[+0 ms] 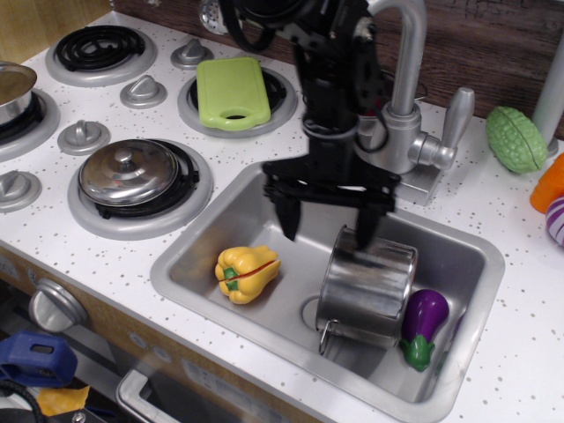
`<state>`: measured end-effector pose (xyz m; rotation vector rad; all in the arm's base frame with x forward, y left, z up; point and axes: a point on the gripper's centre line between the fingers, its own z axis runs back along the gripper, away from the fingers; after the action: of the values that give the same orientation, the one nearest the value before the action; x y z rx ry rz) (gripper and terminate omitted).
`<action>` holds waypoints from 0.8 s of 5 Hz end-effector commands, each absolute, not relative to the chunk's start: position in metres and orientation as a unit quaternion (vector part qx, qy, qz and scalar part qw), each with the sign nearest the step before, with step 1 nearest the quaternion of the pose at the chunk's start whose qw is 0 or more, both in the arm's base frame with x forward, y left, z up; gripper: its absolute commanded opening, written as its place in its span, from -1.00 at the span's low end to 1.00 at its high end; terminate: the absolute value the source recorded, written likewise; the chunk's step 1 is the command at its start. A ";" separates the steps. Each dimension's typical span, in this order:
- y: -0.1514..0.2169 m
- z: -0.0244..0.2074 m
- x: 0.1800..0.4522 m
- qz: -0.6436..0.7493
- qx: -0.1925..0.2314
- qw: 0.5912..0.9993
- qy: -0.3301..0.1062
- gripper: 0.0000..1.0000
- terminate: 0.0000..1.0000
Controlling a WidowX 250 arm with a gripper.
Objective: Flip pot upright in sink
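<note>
The shiny steel pot (368, 286) lies on its side in the right half of the sink (189, 264), open rim to the left, with a wire loop handle at its lower rim. My black gripper (328, 236) hangs open over the sink, just left of the pot's top. One fingertip (366, 240) is at the pot's upper left edge; whether it touches I cannot tell. The other finger (289, 227) hangs free over the basin. Nothing is held.
A yellow toy pepper (247, 271) lies at the sink's left and a purple eggplant (423, 322) leans against the pot's right side. The faucet (401, 84) rises behind the sink. A lidded burner (128, 169) and a green cutting board (233, 91) are to the left.
</note>
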<state>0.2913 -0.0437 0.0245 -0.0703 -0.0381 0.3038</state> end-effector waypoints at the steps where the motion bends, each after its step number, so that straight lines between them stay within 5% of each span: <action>1: -0.043 0.038 0.297 0.163 -0.127 0.977 -0.047 1.00 -1.00; 4: -0.048 0.023 0.291 0.200 -0.237 0.949 -0.059 1.00 -1.00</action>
<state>0.2854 -0.0524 0.0132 -0.5417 -0.0801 0.4377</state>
